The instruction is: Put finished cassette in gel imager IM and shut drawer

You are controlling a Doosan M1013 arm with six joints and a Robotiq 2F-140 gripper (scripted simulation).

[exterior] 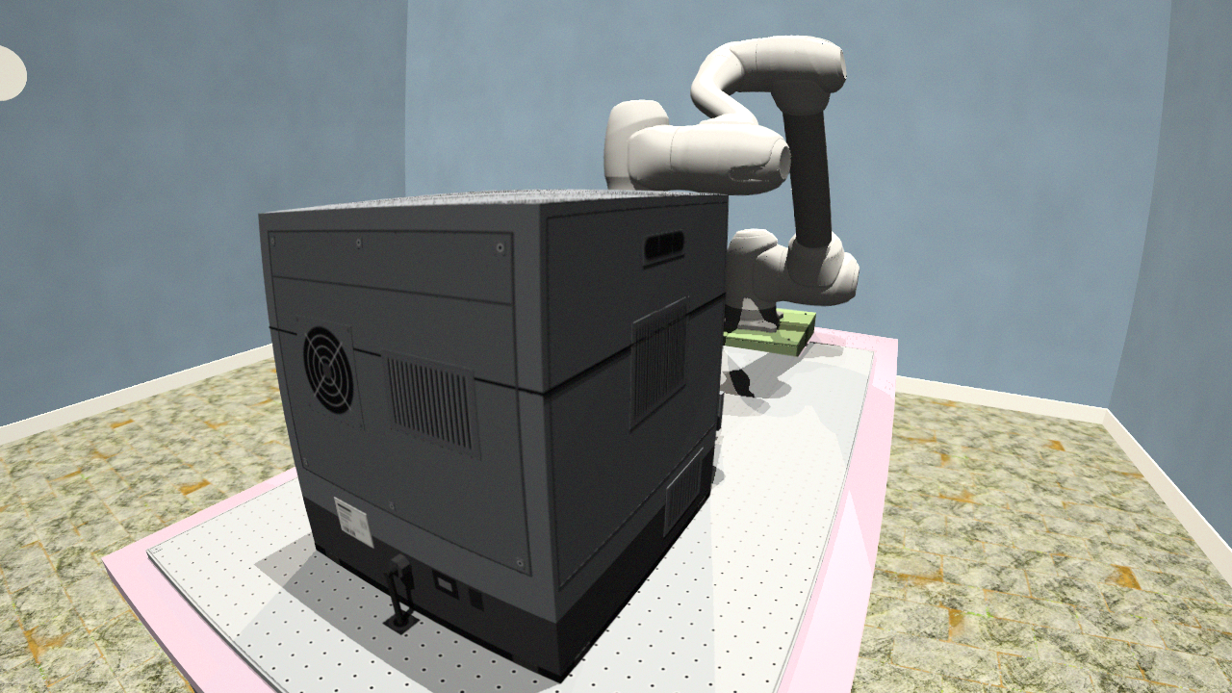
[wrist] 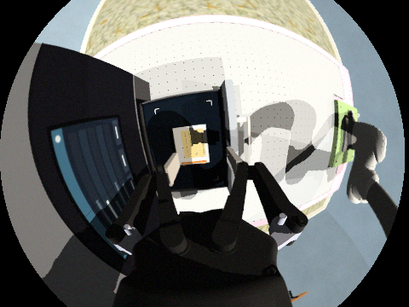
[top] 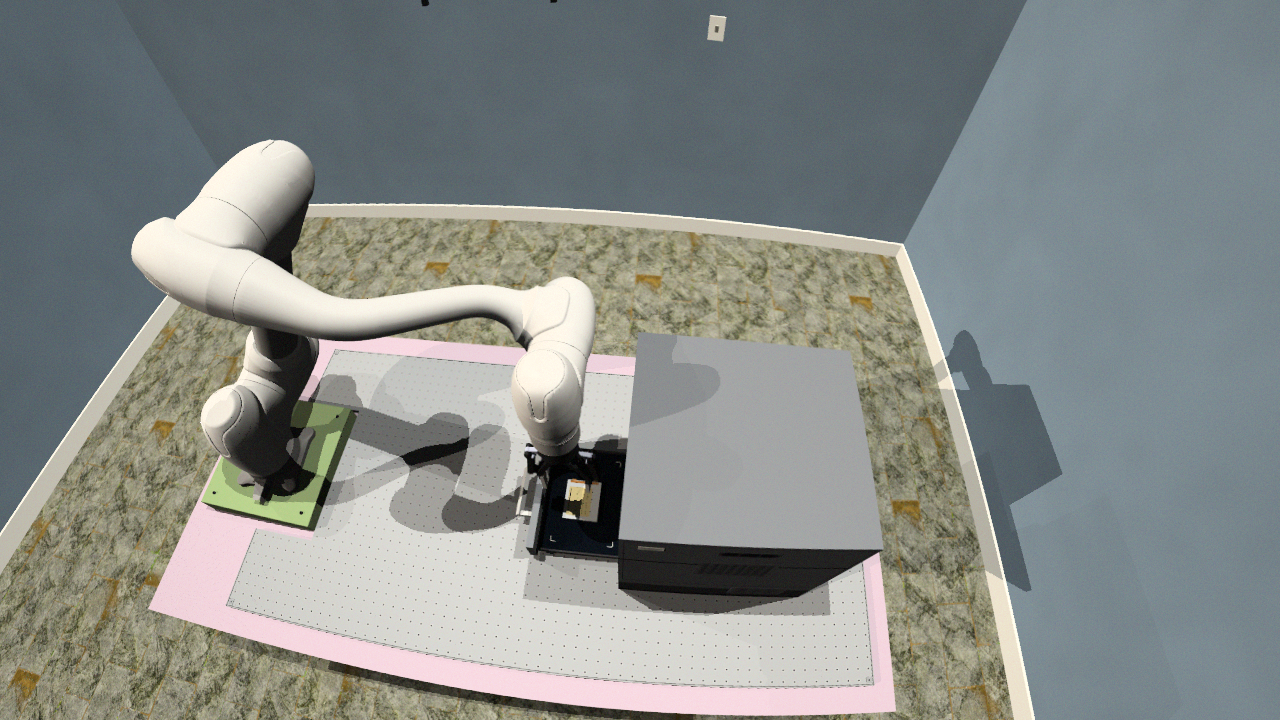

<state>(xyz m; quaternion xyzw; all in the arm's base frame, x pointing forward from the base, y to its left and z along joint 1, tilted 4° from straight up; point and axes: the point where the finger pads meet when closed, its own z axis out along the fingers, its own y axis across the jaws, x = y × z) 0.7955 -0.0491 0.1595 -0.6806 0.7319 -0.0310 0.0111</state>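
Drawer: we had the drawer [top: 581,537] [wrist: 183,111] standing out from the front of the big grey box [top: 742,438] [exterior: 413,413] [wrist: 77,85], with its handle [top: 524,503] [wrist: 247,138] facing our arm's foot.
Cassette: our cassette [top: 590,508] [wrist: 178,147] lay flat on the dark glass inside the drawer, a pale plate with a yellow patch and an orange strip along one edge.
Corner marks: two white marks [wrist: 210,102] showed clearly in the wrist view, beyond the cassette; how well it was centred we could not tell.
Fingers: our gripper [wrist: 202,157] had its fingers parted moderately wide, gripping nothing, with the cassette apart from both pads in view.
Arm: our white arm [top: 402,313] [exterior: 714,155] reached across the board [top: 429,573] [exterior: 766,517] [wrist: 268,64], its wrist above the drawer.
Foot: the arm stood on a green plate [top: 335,429] [exterior: 796,331] [wrist: 336,149] at the other end.
Screen: a blue screen [wrist: 91,158] glowed on the box's front.
Shadow: a dark shadow crossed part of the cassette's yellow patch.
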